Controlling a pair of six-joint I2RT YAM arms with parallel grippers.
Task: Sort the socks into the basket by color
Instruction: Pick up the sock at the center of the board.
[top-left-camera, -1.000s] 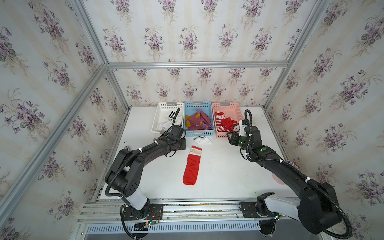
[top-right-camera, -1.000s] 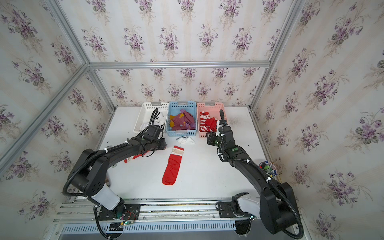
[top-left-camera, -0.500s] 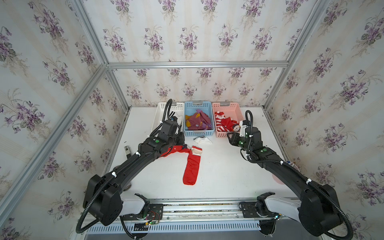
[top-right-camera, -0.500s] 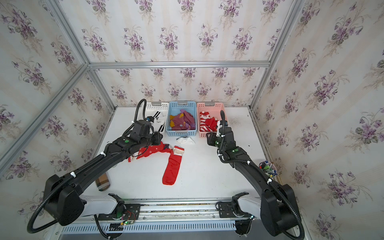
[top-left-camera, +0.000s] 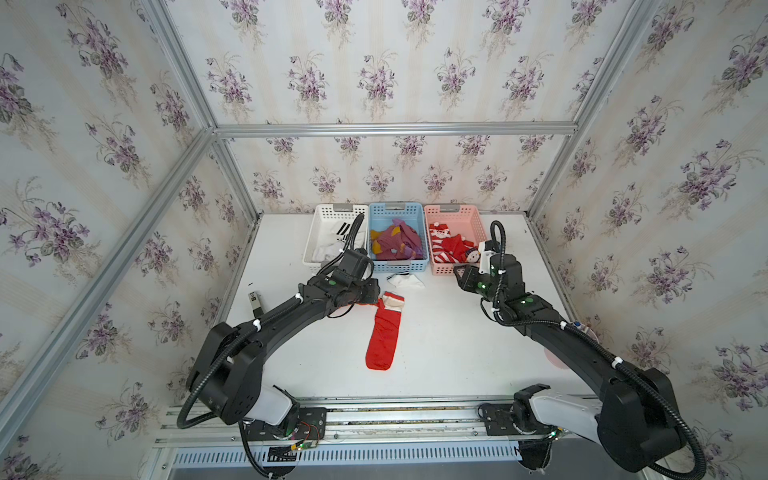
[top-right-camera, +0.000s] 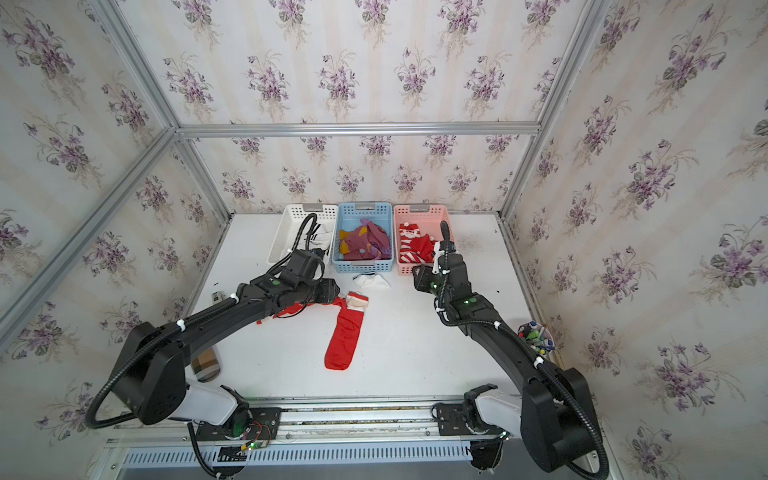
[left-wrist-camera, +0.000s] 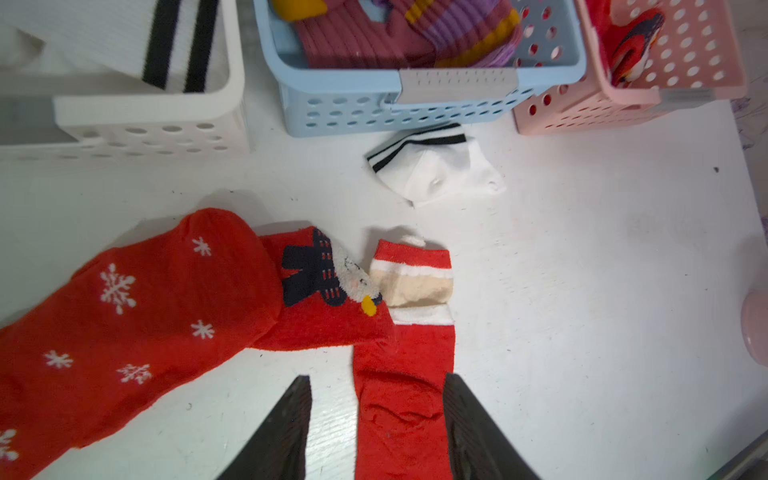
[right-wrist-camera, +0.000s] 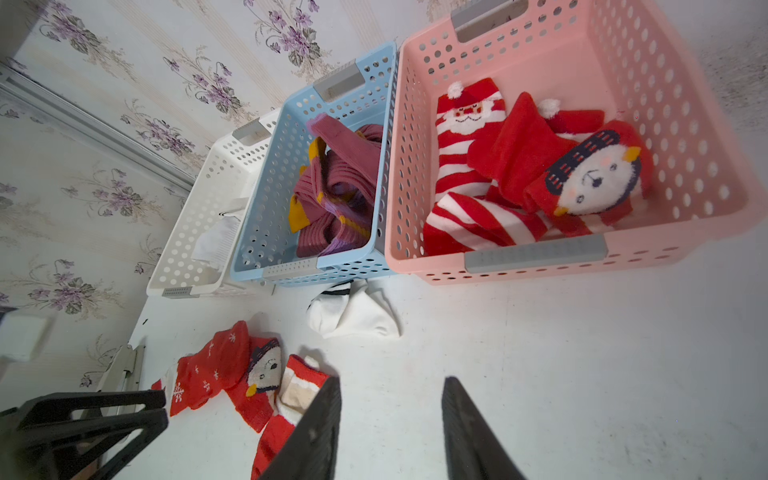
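Over the long red sock (left-wrist-camera: 403, 374) (top-left-camera: 384, 332) my left gripper (left-wrist-camera: 376, 399) (top-left-camera: 370, 291) stands open, one finger on each side of the sock's leg. A red snowflake sock with a white bear lies beside it, overlapping its cuff. In front of the blue basket (top-left-camera: 399, 267) lies a white sock with black stripes (top-left-camera: 405, 280) (right-wrist-camera: 353, 311). My right gripper (right-wrist-camera: 390, 411) (top-left-camera: 459, 274) hangs open and empty before the pink basket (right-wrist-camera: 536, 253), which holds red socks. Maroon socks fill the blue basket and white ones the white basket (top-left-camera: 311, 237).
The three baskets stand side by side against the back wall. A small dark tag (top-left-camera: 255, 301) lies near the table's left edge and a brown object (top-right-camera: 205, 365) at the front left. A cup of coloured bits (top-right-camera: 534, 336) sits at the right edge.
My left gripper pulled the snowflake sock rightward to the long red sock, then opened and let it go. The right arm has not moved.
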